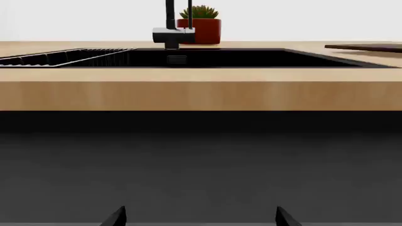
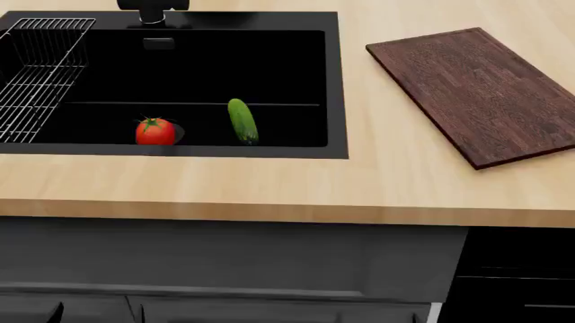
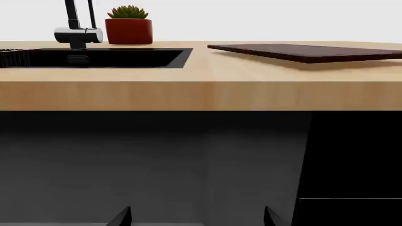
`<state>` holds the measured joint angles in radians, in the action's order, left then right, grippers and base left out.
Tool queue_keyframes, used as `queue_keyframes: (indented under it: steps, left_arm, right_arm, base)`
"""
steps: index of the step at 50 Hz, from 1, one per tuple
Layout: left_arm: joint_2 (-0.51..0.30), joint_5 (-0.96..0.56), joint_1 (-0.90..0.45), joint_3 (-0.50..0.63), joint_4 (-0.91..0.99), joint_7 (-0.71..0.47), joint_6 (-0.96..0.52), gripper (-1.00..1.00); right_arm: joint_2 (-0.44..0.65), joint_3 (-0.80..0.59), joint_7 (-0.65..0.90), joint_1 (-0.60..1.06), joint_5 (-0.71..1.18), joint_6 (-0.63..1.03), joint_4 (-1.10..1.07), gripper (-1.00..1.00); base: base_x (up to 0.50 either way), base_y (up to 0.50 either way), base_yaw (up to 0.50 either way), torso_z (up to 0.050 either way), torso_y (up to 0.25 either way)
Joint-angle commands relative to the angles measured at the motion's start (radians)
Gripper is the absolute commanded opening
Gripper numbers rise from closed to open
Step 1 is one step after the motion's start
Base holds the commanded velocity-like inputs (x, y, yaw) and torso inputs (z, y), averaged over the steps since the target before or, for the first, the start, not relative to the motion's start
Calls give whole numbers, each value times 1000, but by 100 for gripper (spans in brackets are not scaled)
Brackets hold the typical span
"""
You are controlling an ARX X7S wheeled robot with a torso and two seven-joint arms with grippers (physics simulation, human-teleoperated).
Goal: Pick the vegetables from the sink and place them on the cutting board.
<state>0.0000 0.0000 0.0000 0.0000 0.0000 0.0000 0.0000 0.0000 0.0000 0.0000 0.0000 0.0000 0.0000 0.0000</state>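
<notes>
Lying unlabelled — tomato (image 2: 155,131), cucumber (image 2: 242,121)

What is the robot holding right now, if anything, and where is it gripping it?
Nothing is held. Both grippers are low in front of the cabinet with fingers spread: left gripper, right gripper. The tomato and cucumber lie in the sink.

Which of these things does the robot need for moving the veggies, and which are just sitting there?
Needed:
tomato
cucumber
sink
cutting board
left gripper, right gripper, both open and below the counter

Just sitting there:
wire rack
faucet
potted succulent
</notes>
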Motion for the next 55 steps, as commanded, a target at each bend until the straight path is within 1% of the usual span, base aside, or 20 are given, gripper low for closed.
queue_keyframes:
  steps: [1, 7, 10, 12, 15, 26, 27, 28, 31, 34, 37, 38, 39, 41, 42, 44, 46, 48, 51, 55]
  left_arm:
    - [-10, -10, 0, 11, 0, -11, 0, 100]
    - [-31, -19, 7, 41, 16, -35, -5, 100]
    - [-43, 18, 2, 67, -5, -58, 20, 100]
    - [-40, -48, 7, 48, 14, -44, 23, 100]
    - [-47, -47, 8, 56, 17, -58, 17, 100]
    - [-72, -51, 20, 93, 17, -62, 73, 100]
    - [-76, -37, 22, 99, 17, -68, 80, 100]
    - [-83, 28, 21, 111, 6, -104, 93, 100]
    - [-80, -50, 28, 95, 33, -80, 61, 100]
    - [-81, -54, 24, 101, 20, -81, 74, 100]
    - [-87, -38, 29, 113, 35, -91, 72, 100]
    - [-87, -40, 20, 109, 16, -95, 86, 100]
    - [-94, -6, 8, 123, 28, -104, 59, 100]
    - [-110, -9, -6, 137, 128, -83, 25, 100]
    - [-130, 86, -33, 173, 187, -95, -7, 100]
    - [-124, 66, -106, 171, 314, -63, -136, 100]
    - [-114, 44, -219, 158, 386, -43, -267, 100]
    - [-112, 35, -298, 151, 413, -34, -362, 100]
    - [-115, 33, -382, 148, 434, -28, -461, 100]
    - [-127, 54, -533, 168, 392, -15, -577, 100]
  right_arm:
    - [9, 0, 13, 0, 9, 0, 0, 100]
    - [30, -32, 37, 7, 40, -21, 25, 100]
    - [36, -39, 48, 5, 51, -23, 20, 100]
    - [40, -41, 56, 4, 60, -17, 15, 100]
    - [46, -51, 77, 11, 49, -1, 28, 100]
    - [63, -71, 97, 11, 73, 4, 19, 100]
    - [64, -72, 98, 11, 75, 3, 21, 100]
    - [66, -74, 99, 12, 76, 1, 21, 100]
    - [69, -77, 95, 10, 94, 5, 16, 100]
    - [74, -77, 95, 10, 104, -6, 15, 100]
    - [84, -116, 126, 29, 46, 143, -35, 100]
    - [90, -120, 126, 14, 45, 130, -69, 100]
    - [97, -107, 121, 2, 71, 172, -131, 100]
    - [110, -93, 122, 1, 95, 267, -269, 100]
    - [129, -115, 131, 22, 61, 348, -337, 100]
    - [148, -123, 127, 91, 63, 521, -477, 100]
    - [172, -140, 126, 234, 43, 734, -594, 100]
    - [174, -132, 120, 352, 48, 884, -648, 100]
    - [180, -137, 113, 497, 54, 1040, -700, 100]
    - [179, -125, 92, 659, 71, 1149, -632, 100]
  base:
    - [0, 0, 0, 0, 0]
    - [0, 0, 0, 0, 0]
    - [0, 0, 0, 0, 0]
    - [0, 0, 0, 0, 0]
    - [0, 56, 0, 0, 0]
    - [0, 500, 0, 0, 0]
    - [0, 500, 0, 0, 0]
    - [0, 500, 0, 0, 0]
    - [0, 500, 0, 0, 0]
    - [0, 211, 0, 0, 0]
    - [0, 0, 0, 0, 0]
    - [0, 0, 0, 0, 0]
    - [0, 0, 0, 0, 0]
    - [0, 0, 0, 22, 0]
    - [0, 0, 0, 50, 0]
    - [0, 0, 0, 50, 0]
    - [0, 0, 0, 50, 0]
    - [0, 0, 0, 50, 0]
    - [0, 0, 0, 50, 0]
    - [0, 0, 0, 50, 0]
